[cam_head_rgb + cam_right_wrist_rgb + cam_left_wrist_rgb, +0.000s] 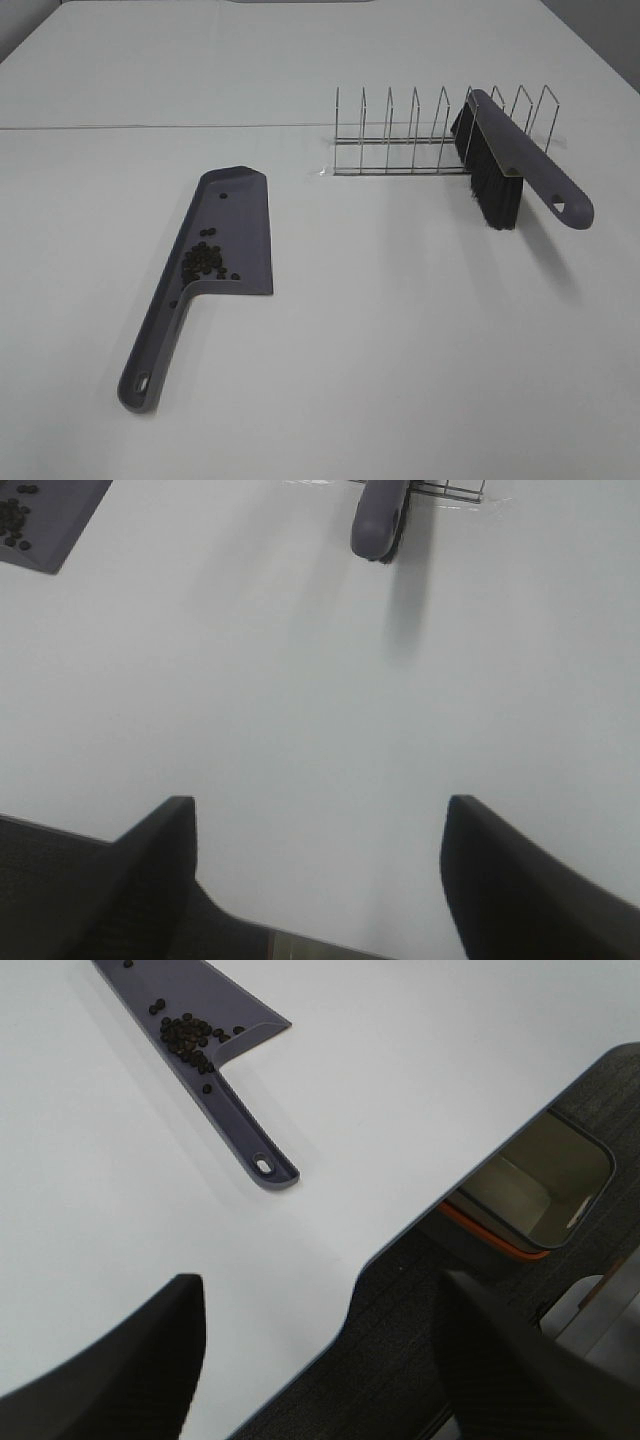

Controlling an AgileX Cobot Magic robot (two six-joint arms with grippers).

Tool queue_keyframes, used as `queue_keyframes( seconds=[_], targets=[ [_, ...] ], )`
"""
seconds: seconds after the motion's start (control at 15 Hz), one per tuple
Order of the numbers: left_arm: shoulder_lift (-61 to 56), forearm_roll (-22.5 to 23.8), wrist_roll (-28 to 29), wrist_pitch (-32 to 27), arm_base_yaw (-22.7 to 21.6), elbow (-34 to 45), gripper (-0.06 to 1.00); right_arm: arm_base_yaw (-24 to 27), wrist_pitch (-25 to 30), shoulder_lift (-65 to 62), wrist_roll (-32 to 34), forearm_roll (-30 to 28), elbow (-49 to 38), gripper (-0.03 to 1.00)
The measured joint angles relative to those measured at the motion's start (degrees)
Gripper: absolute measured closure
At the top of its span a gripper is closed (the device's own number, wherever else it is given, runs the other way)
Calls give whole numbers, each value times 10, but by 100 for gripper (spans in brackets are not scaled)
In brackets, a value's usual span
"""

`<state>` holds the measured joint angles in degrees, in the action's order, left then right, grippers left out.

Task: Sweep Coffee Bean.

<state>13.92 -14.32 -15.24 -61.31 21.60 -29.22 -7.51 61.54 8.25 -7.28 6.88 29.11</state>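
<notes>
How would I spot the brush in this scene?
Look on the white table for the wire rack at the back right. The brush leans in its right end, grey handle sticking toward you. Its black bristles set it apart from the flat grey dustpan on the left.

A grey plastic dustpan [215, 1050] lies on the white table [380, 1110], a cluster of small dark brown coffee beans [187, 1038] in its pan near the handle. The left gripper [320, 1360] hangs with black fingers [130, 1370] spread wide over the table edge, beside a grey bin [540, 1185] on the floor.
</notes>
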Motion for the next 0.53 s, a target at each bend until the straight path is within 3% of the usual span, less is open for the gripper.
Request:
queue_keyframes(
  seconds=[0.53],
  targets=[
    [-49, -1, -1, 2, -16, 1, 31, 24, 0, 0, -1, 3, 0, 31]
  ],
)
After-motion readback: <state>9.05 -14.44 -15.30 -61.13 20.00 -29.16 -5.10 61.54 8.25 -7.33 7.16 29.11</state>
